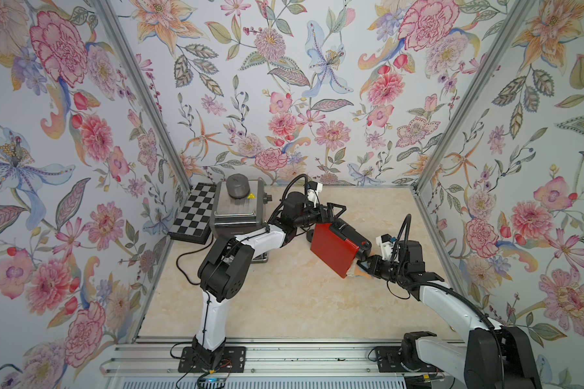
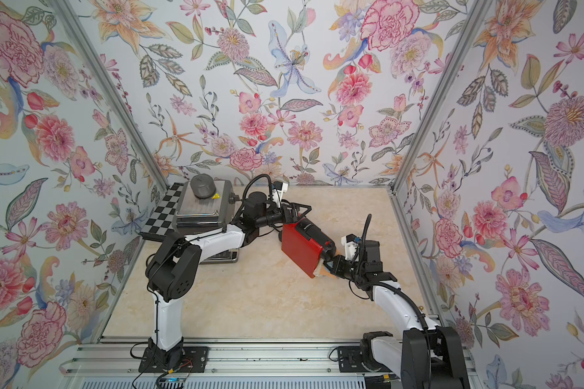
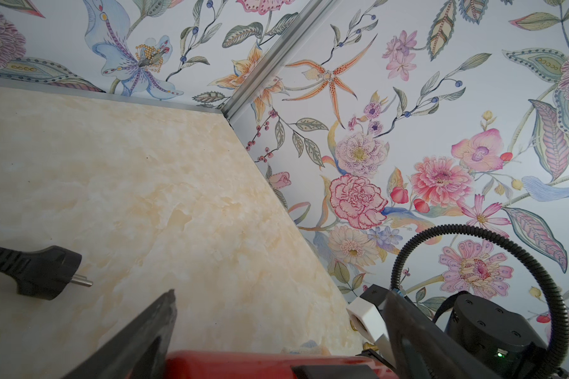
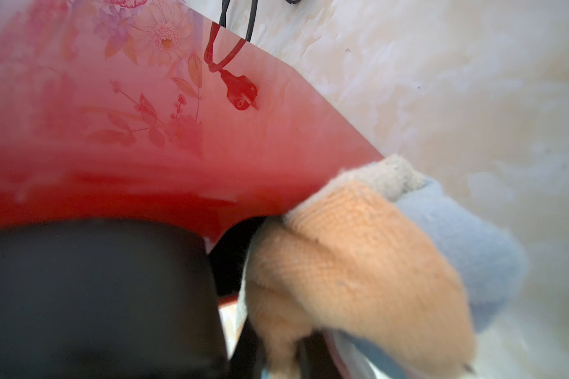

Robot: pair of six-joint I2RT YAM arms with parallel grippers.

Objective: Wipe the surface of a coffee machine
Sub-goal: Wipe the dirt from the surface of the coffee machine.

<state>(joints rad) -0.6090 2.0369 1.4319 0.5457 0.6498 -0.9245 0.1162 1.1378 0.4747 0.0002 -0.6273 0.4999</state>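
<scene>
Glossy, stiff, likely slippery, the coffee machine (image 1: pixel 329 251) tilts on the bench (image 1: pixel 277 303), best held across its body where the left gripper (image 1: pixel 333 217) seems clamped; the right gripper (image 1: pixel 364 264) pinches a cloth (image 4: pixel 358 262) at its corner

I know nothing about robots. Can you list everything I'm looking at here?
Coffee machine: one, red and black, tilted, mid-table.
Cloth: one, orange, blue and grey, against the machine's lower corner.
Steel appliance: one, silver with grey knob, back left corner.
Checkerboard: one, black and white, beside it, by the wall.
Plug: one, black, on the table.
Table: one, beige marble.
Left claw: black, gripping the machine.
Right claw: black, shut on the cloth.
</scene>
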